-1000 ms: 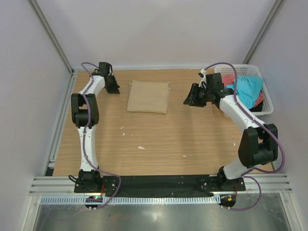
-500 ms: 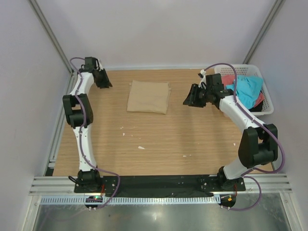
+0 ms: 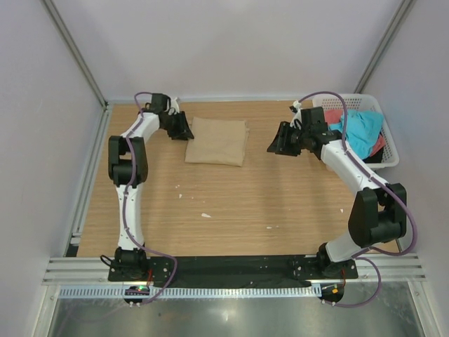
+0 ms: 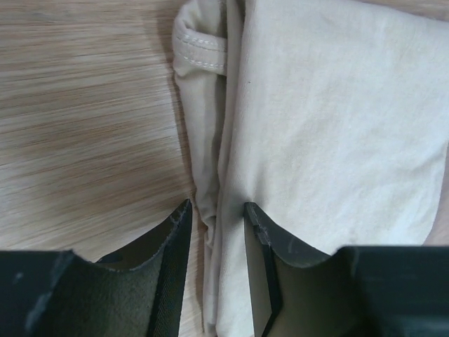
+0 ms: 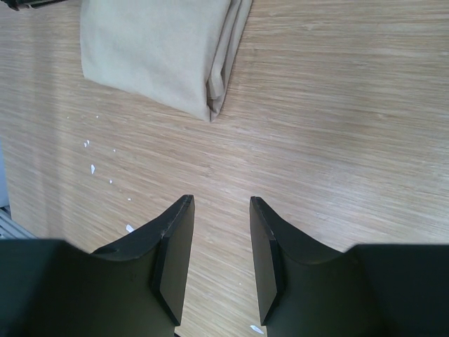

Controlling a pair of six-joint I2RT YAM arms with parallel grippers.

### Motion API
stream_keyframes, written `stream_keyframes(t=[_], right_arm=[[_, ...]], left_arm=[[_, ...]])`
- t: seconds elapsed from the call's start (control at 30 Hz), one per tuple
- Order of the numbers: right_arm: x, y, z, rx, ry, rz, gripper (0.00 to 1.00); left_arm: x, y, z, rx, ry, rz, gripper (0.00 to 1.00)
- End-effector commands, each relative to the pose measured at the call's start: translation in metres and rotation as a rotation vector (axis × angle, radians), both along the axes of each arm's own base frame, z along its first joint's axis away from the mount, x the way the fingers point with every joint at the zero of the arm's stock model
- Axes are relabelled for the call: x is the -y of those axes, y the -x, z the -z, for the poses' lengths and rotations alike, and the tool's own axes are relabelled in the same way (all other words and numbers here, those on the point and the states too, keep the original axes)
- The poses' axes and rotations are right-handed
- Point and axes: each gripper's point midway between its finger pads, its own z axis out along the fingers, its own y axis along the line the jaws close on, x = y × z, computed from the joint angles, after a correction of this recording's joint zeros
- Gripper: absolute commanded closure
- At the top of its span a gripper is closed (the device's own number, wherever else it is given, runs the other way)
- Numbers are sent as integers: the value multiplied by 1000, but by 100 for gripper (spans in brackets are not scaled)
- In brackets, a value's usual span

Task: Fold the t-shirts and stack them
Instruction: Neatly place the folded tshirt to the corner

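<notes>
Folded tan t-shirt, upper centre of overhead view: judged light, limp, best pinched at its layered left edge, which my left gripper straddled, jaws apart; my right gripper hung parted, empty.

The left claw, parted, straddles the folded edge of the tan t-shirt.

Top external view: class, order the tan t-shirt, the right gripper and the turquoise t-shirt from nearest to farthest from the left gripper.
1. Tan t-shirt, beside the left gripper.
2. Right gripper, right of centre.
3. Turquoise t-shirt, in the right-hand basket.
</notes>
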Motion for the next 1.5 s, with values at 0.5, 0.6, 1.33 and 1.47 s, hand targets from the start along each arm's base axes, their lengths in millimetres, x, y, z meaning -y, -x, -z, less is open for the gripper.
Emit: stream_keyframes(t=[0.5,0.6,1.33,1.47], right_arm=[[-1,2,-26,74,-17,0,56],[-1,3,-20,60,-22,4,56],[0,11,-17,67,-19,3,56],[-1,8,-20,76,-29,10,56]], left_arm=[[-17,-9,-13,64,-110,-92,100],[-34,-15,-27,88,-197,-146,100],[-214,-30,-35,51,-556,-461,100],[-249,-32,-29,26,-590,-519,100]])
